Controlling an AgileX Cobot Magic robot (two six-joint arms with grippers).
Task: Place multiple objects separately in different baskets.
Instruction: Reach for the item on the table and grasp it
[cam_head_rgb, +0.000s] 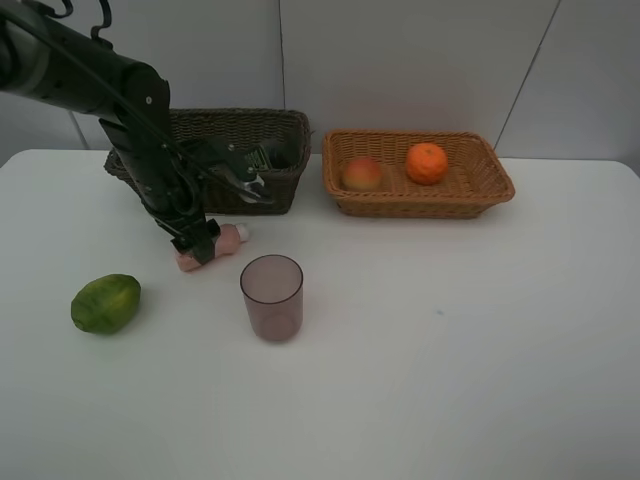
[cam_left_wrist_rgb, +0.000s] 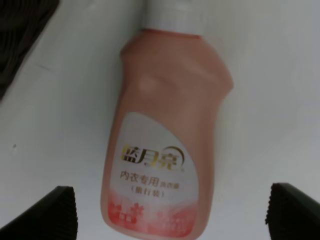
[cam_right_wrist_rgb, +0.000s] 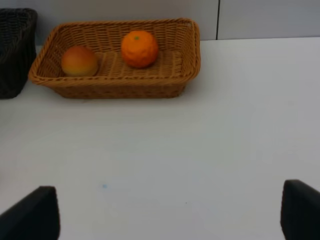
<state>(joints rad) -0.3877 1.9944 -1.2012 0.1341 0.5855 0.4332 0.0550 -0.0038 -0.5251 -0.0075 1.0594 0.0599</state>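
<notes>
The pink squeeze bottle (cam_head_rgb: 222, 243) lies on its side on the white table in front of the dark brown basket (cam_head_rgb: 285, 130). My left gripper (cam_head_rgb: 196, 246) is down over the bottle's base end and open. In the left wrist view its fingertips (cam_left_wrist_rgb: 55, 212) stand wide on either side of the bottle (cam_left_wrist_rgb: 170, 125), apart from it. The mauve cup (cam_head_rgb: 271, 296) stands upright near the middle. The green oval fruit (cam_head_rgb: 105, 303) lies at the left. The peach-like fruit (cam_head_rgb: 362, 173) and the orange (cam_head_rgb: 427, 163) lie in the light tan basket (cam_head_rgb: 490, 175). The dark green pump bottle (cam_head_rgb: 268, 156) lies in the dark basket. My right gripper (cam_right_wrist_rgb: 165, 215) is open and empty.
The left arm (cam_head_rgb: 90, 75) reaches across the front left of the dark basket. The right wrist view shows the tan basket (cam_right_wrist_rgb: 190, 60) with both fruits, and a corner of the dark basket (cam_right_wrist_rgb: 15, 50). A wall runs close behind both baskets.
</notes>
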